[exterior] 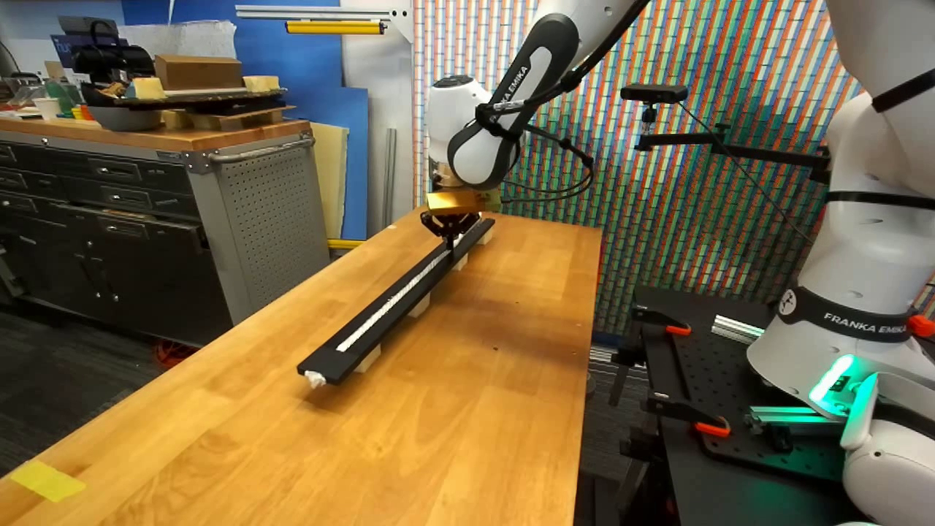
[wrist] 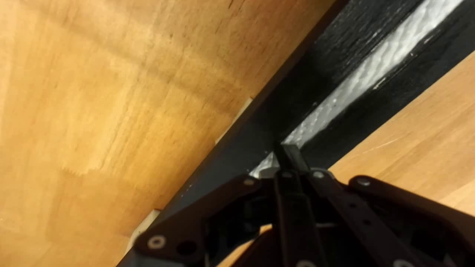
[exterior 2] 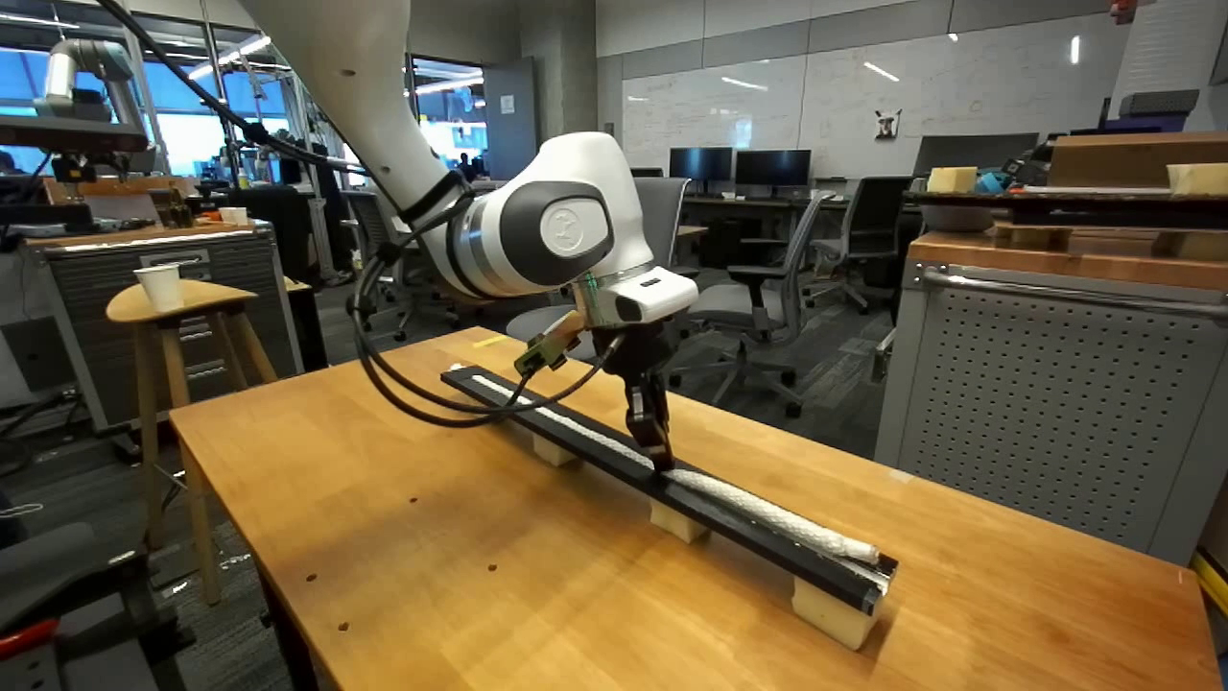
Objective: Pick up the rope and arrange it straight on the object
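Where it lines the bar [exterior 2: 691, 501], the white rope [exterior 2: 763, 505] looks braided.

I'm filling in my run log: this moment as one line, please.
gripper: shut, down at rope | rope: lengthwise along black bar, roughly straight | black bar: on pale blocks, above wooden table

My gripper [wrist: 287, 149] is black; my arm [exterior 2: 523, 230] is white with dark grey. The rope [wrist: 356, 83] is white, its weave braided, and the bar [wrist: 304, 92] black. I see a honey-brown table [exterior: 475, 380] streaked with darker grain, cream blocks [exterior 2: 831, 616], yellow tape [exterior: 48, 480], and a wall [exterior: 621, 219] striped in red, green, blue and white.
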`<state>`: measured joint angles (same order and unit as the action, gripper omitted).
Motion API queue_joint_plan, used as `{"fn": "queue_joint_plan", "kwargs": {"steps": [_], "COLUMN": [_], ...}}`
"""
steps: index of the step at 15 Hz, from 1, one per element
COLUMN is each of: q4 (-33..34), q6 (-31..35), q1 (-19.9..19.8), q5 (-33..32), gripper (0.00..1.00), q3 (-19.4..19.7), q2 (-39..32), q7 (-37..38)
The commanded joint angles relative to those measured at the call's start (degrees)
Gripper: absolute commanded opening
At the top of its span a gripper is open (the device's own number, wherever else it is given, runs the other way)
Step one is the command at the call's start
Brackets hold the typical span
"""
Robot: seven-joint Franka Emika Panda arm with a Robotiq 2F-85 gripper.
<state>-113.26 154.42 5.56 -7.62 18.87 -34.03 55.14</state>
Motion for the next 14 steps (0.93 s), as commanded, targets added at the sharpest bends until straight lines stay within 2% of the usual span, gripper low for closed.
{"fn": "queue_joint_plan", "kwargs": {"steps": [1,8,14], "q4": [-4.09,-8.33,-6.41], "q6": [6.03,13.15,12.39], "q1": [0.84,1.29,-0.91], "q5": [0.11,1.98,5.54], "gripper": [0.00,0.00,0.00], "q3": [1.66,3.35,1.36], "q2": [1.47,2.75,1.21], "q7": [2.01,2.89,0.44]}}
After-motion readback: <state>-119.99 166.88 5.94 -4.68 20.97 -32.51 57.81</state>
